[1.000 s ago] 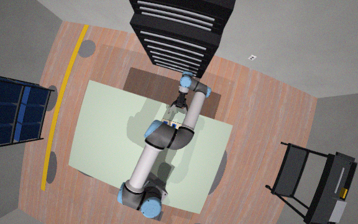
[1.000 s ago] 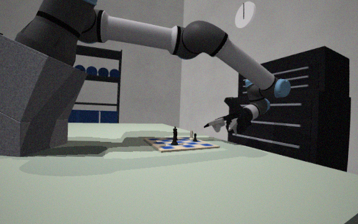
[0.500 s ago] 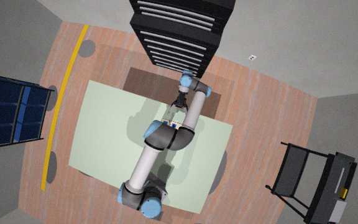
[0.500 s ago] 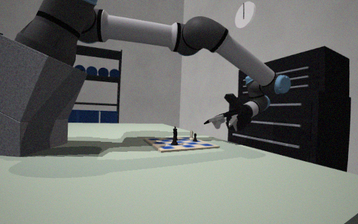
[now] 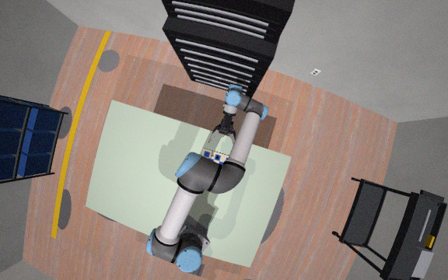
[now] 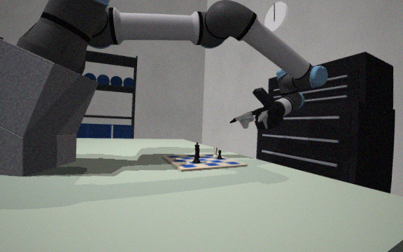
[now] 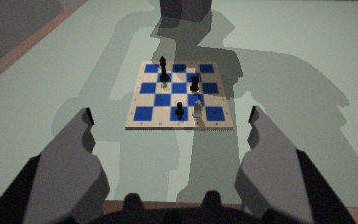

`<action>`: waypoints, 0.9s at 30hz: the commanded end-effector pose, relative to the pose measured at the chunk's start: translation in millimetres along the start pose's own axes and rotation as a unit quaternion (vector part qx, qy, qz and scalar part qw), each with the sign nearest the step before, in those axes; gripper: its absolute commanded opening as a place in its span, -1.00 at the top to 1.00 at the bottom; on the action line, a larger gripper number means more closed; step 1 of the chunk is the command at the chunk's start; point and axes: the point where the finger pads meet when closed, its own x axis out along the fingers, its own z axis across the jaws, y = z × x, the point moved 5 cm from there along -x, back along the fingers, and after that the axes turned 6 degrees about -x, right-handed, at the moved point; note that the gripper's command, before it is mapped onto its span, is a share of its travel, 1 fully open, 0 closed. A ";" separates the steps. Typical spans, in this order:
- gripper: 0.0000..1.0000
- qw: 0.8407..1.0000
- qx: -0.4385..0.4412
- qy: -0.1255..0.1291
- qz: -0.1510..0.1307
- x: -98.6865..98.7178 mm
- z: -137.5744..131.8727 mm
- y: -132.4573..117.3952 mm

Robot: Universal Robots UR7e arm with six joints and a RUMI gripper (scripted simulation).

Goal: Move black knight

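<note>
A small blue-and-tan chessboard lies on the pale green table; it also shows in the side view and partly under the arm from above. A tall black piece stands at its far side. A mid-size black piece, probably the knight, stands to the right of it. A small black pawn and a white piece stand in the near row. My gripper is open and empty. It hangs well above the table, off the board's edge.
A black drawer cabinet stands close behind the gripper. The grey robot pedestal stands at the table's other end. A blue shelf and a dark cart stand on the floor away from the table.
</note>
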 end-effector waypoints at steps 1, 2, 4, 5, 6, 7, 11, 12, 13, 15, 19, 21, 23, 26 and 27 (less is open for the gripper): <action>-1.00 1.000 0.000 0.000 -0.001 -2.5 0.4 5.5; -1.00 1.000 0.000 0.000 -0.001 -1.3 0.1 2.0; -1.00 1.000 0.000 0.000 -0.001 -1.3 0.1 2.0; -1.00 1.000 0.000 0.000 -0.001 -1.2 0.1 2.0; -1.00 1.000 0.000 0.000 -0.001 -1.2 0.1 2.0; -1.00 1.000 0.000 0.000 -0.002 -1.2 0.1 1.9; -1.00 1.000 -0.002 0.000 -0.004 -1.2 0.2 1.7; -1.00 1.000 -0.002 0.000 -0.004 -1.2 0.2 1.7; -1.00 1.000 -0.002 0.000 -0.004 -1.2 0.2 1.7; -1.00 1.000 -0.003 0.000 -0.006 -1.1 0.2 1.5; -1.00 1.000 -0.006 0.000 -0.013 -1.0 0.3 0.9; -1.00 1.000 -0.009 -0.001 -0.017 -0.8 0.4 0.5; -1.00 1.000 -0.011 -0.001 -0.023 -0.6 0.6 0.1; -1.00 0.999 -0.017 -0.001 -0.033 -0.2 0.8 -0.6; -1.00 0.999 -0.019 -0.001 -0.036 0.0 0.9 -0.9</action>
